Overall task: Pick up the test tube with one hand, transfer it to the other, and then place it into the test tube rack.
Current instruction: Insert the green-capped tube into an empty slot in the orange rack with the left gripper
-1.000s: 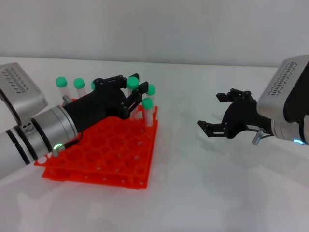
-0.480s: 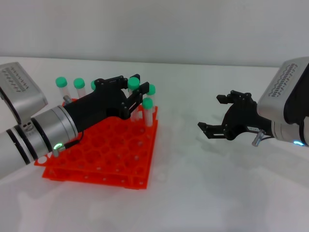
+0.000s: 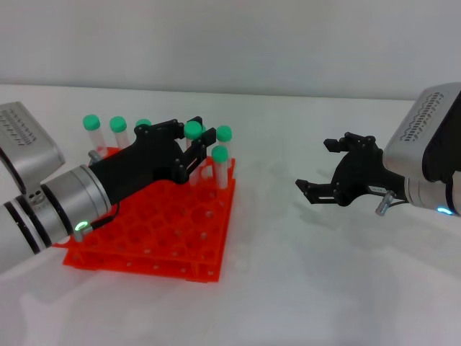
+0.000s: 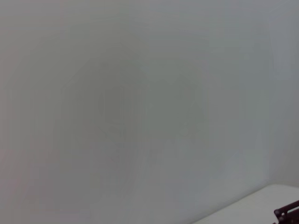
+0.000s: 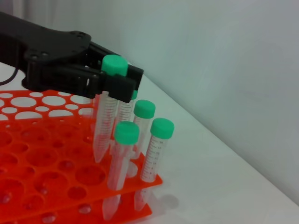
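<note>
My left gripper (image 3: 191,142) is shut on a test tube (image 5: 104,122) just under its green cap (image 3: 192,130). It holds the tube upright over the far right part of the orange-red rack (image 3: 166,231), with the tip close above the top tier's holes (image 5: 88,175). In the right wrist view the left gripper (image 5: 112,82) clamps the tube from the side. My right gripper (image 3: 318,166) is open and empty, hovering over the table well to the right of the rack.
Several other green-capped tubes stand in the rack: some along its far edge (image 3: 117,124) and some at its far right corner (image 3: 220,154), right beside the held tube (image 5: 153,149). The white table (image 3: 302,281) lies around the rack. The left wrist view shows mostly wall.
My left gripper has moved a little down and to the left with the tube in it. The right gripper has stayed in place.
</note>
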